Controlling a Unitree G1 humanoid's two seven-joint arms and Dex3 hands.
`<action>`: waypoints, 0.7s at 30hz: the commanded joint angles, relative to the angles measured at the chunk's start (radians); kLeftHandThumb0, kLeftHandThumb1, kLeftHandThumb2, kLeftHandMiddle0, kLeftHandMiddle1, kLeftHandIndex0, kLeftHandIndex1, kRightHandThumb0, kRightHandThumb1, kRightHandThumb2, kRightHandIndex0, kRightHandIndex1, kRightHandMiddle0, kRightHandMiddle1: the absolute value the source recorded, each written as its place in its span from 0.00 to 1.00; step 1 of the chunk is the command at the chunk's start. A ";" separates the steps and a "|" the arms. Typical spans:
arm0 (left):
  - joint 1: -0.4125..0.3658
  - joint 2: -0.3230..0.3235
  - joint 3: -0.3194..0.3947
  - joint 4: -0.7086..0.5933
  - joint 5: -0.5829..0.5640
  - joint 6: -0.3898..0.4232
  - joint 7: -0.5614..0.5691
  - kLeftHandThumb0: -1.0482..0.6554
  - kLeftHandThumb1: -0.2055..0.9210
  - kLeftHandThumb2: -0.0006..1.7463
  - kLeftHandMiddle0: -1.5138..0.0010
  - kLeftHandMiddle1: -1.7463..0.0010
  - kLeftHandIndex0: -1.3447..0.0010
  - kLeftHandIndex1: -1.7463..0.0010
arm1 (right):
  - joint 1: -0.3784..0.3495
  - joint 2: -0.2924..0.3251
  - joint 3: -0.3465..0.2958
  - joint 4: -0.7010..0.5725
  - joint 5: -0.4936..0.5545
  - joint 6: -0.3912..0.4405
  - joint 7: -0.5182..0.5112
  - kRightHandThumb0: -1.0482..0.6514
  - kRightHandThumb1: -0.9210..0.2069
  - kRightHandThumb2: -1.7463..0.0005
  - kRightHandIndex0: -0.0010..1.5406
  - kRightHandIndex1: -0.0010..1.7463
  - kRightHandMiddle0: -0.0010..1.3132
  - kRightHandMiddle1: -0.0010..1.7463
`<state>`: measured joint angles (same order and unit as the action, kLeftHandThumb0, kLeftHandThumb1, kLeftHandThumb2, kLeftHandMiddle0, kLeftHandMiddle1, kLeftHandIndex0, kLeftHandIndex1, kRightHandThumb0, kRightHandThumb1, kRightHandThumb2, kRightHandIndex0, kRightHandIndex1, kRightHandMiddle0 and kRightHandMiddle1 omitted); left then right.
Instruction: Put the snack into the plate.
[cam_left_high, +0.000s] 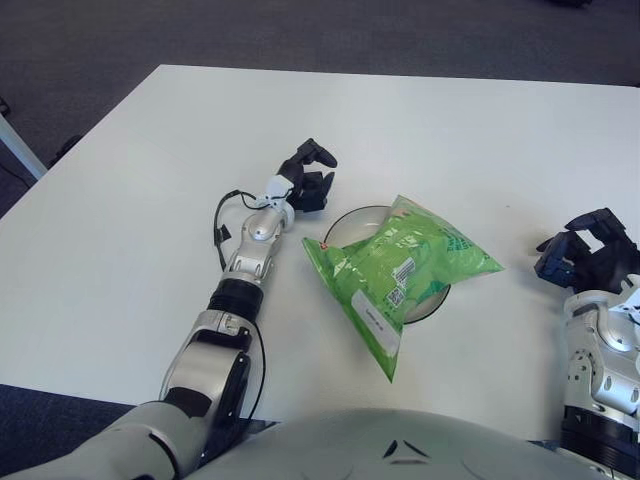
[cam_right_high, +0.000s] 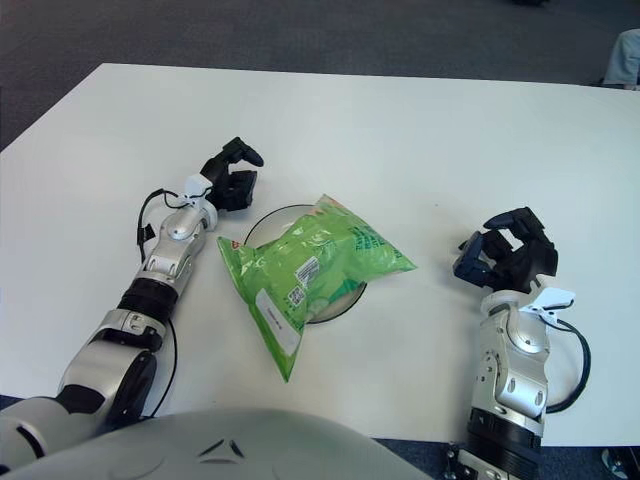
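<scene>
- Lying across the plate (cam_left_high: 352, 222) is the green snack bag (cam_left_high: 400, 268), covering most of the dish and leaving only the far-left rim and a bit of the near edge showing.
- One pointed corner of the bag is hanging past the plate's near side and resting on the white tabletop (cam_left_high: 120, 230), with a white label facing up there.
- The left hand (cam_left_high: 310, 178) is sitting just beside the plate's far-left rim, its dark fingers (cam_left_high: 322, 154) curling loosely and gripping nothing; the pictures are not showing whether it is touching the rim.
- The right hand (cam_right_high: 510, 250) is showing well to the right of the bag, apart from it, with its fingers (cam_right_high: 525, 218) bending inward over the palm and holding nothing.
- A black cable (cam_left_high: 225, 222) is looping beside the left forearm.
</scene>
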<state>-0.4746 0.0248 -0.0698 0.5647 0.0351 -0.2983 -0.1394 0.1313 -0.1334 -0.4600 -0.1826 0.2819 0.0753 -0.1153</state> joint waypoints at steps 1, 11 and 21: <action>0.051 -0.007 -0.002 0.049 -0.006 0.003 -0.015 0.39 0.80 0.48 0.31 0.00 0.76 0.00 | 0.017 0.064 0.025 0.046 0.020 0.012 0.004 0.61 0.90 0.00 0.61 0.94 0.53 1.00; 0.044 0.005 -0.004 0.043 -0.017 0.054 -0.039 0.40 0.84 0.44 0.36 0.00 0.78 0.00 | 0.037 0.046 0.062 0.062 0.008 -0.017 0.061 0.61 0.87 0.00 0.58 0.99 0.52 1.00; 0.045 0.004 -0.004 0.035 -0.013 0.056 -0.028 0.40 0.85 0.43 0.38 0.00 0.78 0.00 | 0.044 0.042 0.095 0.087 -0.068 -0.064 0.046 0.61 0.87 0.00 0.58 0.98 0.52 1.00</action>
<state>-0.4792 0.0306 -0.0643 0.5614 0.0105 -0.2703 -0.1616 0.1443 -0.1570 -0.3967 -0.1709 0.2379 0.0333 -0.0550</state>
